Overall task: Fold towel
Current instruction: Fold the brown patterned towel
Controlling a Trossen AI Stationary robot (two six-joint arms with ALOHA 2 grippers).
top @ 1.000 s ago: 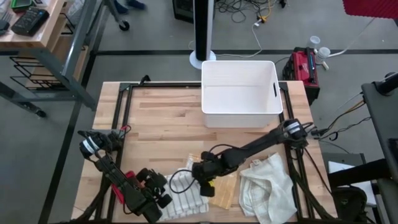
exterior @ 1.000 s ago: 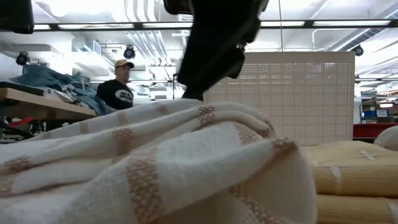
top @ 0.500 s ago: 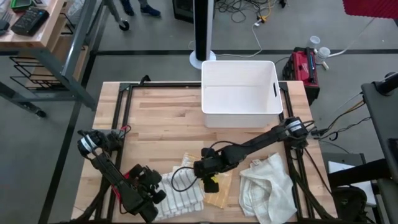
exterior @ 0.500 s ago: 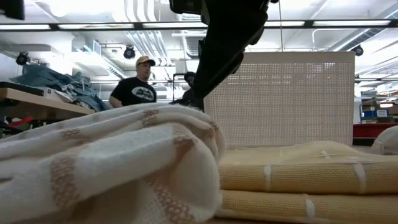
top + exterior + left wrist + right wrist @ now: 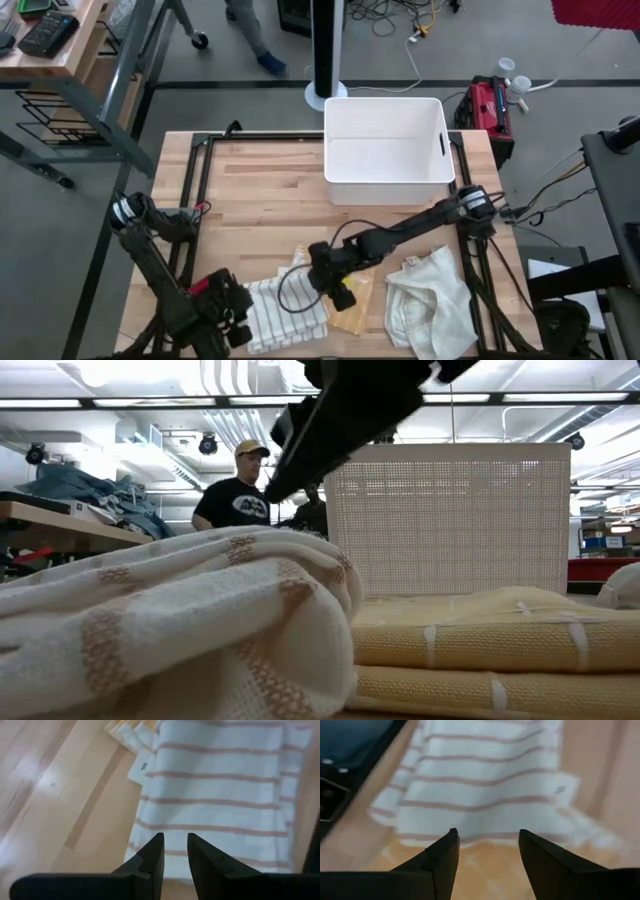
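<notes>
Your left arm runs down the bench's left side, its left hand (image 5: 232,322) low near the front edge. In its wrist view the fingers (image 5: 152,855) stand a narrow gap apart with nothing between them. Your right arm reaches in from the right edge toward the middle front, its right hand (image 5: 330,285) there. Its fingers (image 5: 442,852) are partly open and empty.

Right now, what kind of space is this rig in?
Likely a robotics lab or workshop: exposed ceiling ducts, loose floor cables, a cluttered workbench and a red toolbox beside the wooden table.
</notes>
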